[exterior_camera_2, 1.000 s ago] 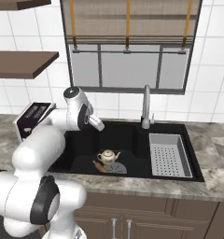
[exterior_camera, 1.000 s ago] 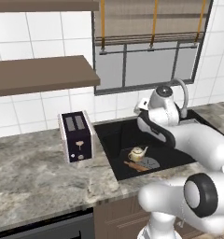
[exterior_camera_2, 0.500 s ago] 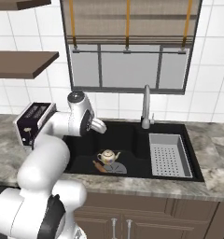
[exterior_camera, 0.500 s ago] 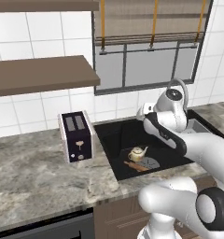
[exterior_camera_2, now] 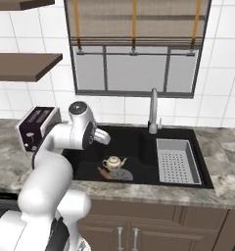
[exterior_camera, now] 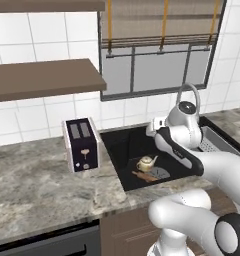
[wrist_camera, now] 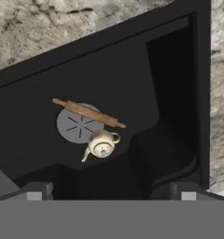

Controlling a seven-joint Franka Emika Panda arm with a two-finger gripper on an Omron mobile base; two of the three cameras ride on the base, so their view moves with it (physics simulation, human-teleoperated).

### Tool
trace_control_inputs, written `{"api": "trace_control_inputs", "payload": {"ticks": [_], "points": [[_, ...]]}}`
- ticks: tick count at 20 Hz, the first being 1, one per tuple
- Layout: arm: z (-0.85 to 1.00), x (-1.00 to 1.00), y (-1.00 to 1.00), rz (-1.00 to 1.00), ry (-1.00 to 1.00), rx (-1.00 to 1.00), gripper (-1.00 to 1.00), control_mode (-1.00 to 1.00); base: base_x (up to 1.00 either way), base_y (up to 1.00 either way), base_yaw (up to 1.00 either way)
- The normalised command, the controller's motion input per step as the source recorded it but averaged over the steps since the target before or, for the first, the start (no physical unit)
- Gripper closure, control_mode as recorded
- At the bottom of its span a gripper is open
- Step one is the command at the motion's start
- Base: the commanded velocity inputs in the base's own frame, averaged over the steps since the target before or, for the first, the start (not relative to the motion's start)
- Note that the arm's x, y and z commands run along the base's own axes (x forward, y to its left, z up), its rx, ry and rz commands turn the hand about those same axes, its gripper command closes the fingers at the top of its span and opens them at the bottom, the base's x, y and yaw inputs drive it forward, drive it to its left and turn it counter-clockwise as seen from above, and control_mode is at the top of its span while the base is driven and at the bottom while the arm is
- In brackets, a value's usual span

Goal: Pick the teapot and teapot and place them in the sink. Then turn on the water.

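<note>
A small cream teapot (exterior_camera: 147,162) (exterior_camera_2: 114,163) (wrist_camera: 102,144) stands upright on the floor of the black sink (exterior_camera: 123,150) (exterior_camera_2: 139,139) (wrist_camera: 48,84), beside the drain. My gripper (wrist_camera: 109,193) hangs well above the basin, looking down on the teapot. It is open with nothing between its fingertips (wrist_camera: 34,193). The hand (exterior_camera: 153,127) (exterior_camera_2: 105,138) sits over the sink's left half. The arched silver faucet (exterior_camera_2: 152,110) (exterior_camera: 192,90) stands behind the sink, and no water runs from it.
A wooden rolling pin (wrist_camera: 88,113) (exterior_camera_2: 105,172) lies across the grey drain (wrist_camera: 74,126) next to the teapot. A perforated draining tray (exterior_camera_2: 176,159) fills the sink's right side. A dark toaster (exterior_camera: 82,145) (exterior_camera_2: 38,127) stands on the marble counter (exterior_camera: 37,190) to the left.
The arm's wrist has swung a little to the right over the sink. The gripper has stayed open and the teapot has not moved.
</note>
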Motion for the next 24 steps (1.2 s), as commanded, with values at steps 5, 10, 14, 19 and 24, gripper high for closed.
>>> {"api": "trace_control_inputs", "payload": {"ticks": [5,10,14,19,24], "points": [[0.0,0.0,0.0,0.0,0.0,0.0,-1.0,1.0,-0.45,0.0,0.2],[0.0,0.0,0.0,0.0,0.0,0.0,-1.0,1.0,-0.3,0.0,0.47],[0.0,0.0,0.0,0.0,0.0,0.0,-1.0,1.0,-0.21,0.0,0.57],[0.0,0.0,0.0,0.0,0.0,0.0,-1.0,1.0,-0.45,0.0,0.59],[0.0,0.0,0.0,0.0,0.0,0.0,-1.0,1.0,-0.6,0.04,0.59]]}}
